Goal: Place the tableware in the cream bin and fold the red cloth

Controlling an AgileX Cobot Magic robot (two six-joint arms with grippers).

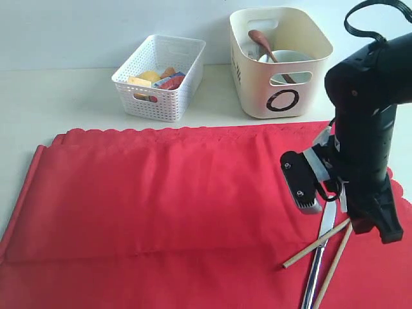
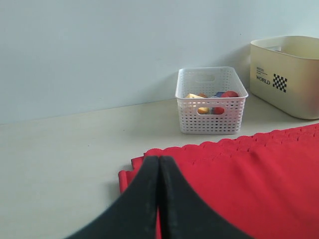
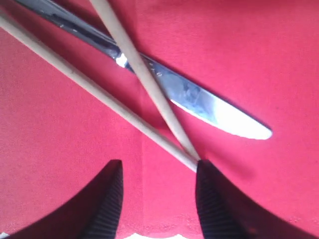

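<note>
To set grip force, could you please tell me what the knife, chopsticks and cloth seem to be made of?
Knife: probably polished steel; the blade is mirror-bright with a white glare. Chopsticks: apparently bare pale wood or bamboo; matte tan, no shine. Cloth: woven red fabric, matte; a fine weave shows close up and it lies in soft folds.

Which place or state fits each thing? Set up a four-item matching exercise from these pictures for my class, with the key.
Things:
1. silver knife
2. brown-handled spoon
3. left end effector
4. white basket

Places or states:
A. in the cream bin
B. shut
C. on the red cloth, a chopstick across it
D. holds coloured food

Pairs: 1-C, 2-A, 3-B, 4-D
</note>
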